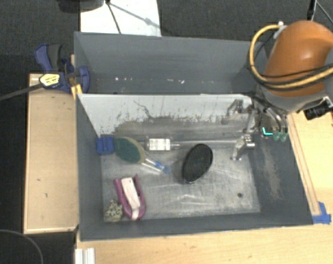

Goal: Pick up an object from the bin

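Note:
My gripper (239, 130) hangs over the right end of the bin floor. Its two metal fingers stand apart, one finger (235, 108) near the back wall and the other lower down, so it is open with nothing between them. The nearest thing is a black oval pad (197, 163), lying flat on the floor just left of the lower finger and apart from it. Further left, a small silver-white cylinder (159, 144) rests near the back of the floor.
A green oval brush (129, 149) with a clear handle lies at the left, beside a blue block (104, 145). A purple and white item (130, 196) and a speckled stone (113, 210) sit at the front left. The bin's walls slope steeply inward.

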Controlling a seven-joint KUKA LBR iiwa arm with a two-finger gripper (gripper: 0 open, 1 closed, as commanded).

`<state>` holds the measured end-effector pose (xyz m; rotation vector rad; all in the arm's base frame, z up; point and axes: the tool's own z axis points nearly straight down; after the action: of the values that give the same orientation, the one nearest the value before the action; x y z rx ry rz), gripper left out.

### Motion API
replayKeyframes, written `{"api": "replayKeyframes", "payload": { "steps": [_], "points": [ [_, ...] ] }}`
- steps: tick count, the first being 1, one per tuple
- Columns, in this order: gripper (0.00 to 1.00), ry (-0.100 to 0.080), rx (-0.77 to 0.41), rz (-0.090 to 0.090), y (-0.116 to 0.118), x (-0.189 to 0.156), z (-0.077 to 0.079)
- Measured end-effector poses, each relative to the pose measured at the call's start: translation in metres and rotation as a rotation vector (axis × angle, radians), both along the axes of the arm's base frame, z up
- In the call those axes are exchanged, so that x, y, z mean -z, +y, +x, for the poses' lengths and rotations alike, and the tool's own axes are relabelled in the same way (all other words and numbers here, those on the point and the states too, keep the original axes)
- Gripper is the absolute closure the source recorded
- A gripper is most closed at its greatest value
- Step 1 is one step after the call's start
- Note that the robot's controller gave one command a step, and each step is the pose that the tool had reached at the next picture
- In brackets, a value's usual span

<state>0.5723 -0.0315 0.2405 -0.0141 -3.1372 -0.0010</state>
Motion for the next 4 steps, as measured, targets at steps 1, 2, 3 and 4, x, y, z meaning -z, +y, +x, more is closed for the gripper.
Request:
{"api": "replayKeyframes", "payload": {
  "steps": [1,2,3,4],
  "points": [
    [0.0,-0.008,-0.475,-0.002,0.059,0.167,0.012],
    [0.0,-0.012,-0.648,-0.001,0.033,0.139,0.015],
    [0.0,-0.014,-0.892,-0.001,0.022,0.14,0.017],
    [0.0,-0.015,-1.305,-0.001,0.018,0.166,0.016]
  ]
}}
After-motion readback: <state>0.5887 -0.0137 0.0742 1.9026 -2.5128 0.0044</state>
